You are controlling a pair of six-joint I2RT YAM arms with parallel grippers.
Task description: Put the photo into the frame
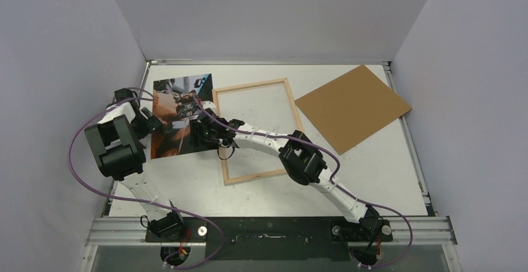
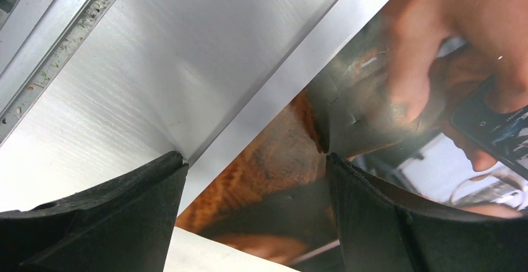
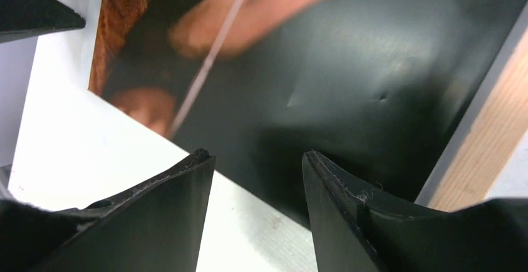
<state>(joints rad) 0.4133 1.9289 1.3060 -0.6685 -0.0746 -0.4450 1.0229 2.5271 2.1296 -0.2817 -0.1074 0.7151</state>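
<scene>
- We see the photo lying picture-up on the table, its right edge against the left rail of the frame.
- The frame lies wood side up; a brown backing board lies to its right.
- The left gripper is spread, straddling the photo's left edge.
- The right gripper is spread over the photo's near right corner.

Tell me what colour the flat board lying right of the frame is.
The board is plain mid-brown, seen best from the top external view.
</scene>
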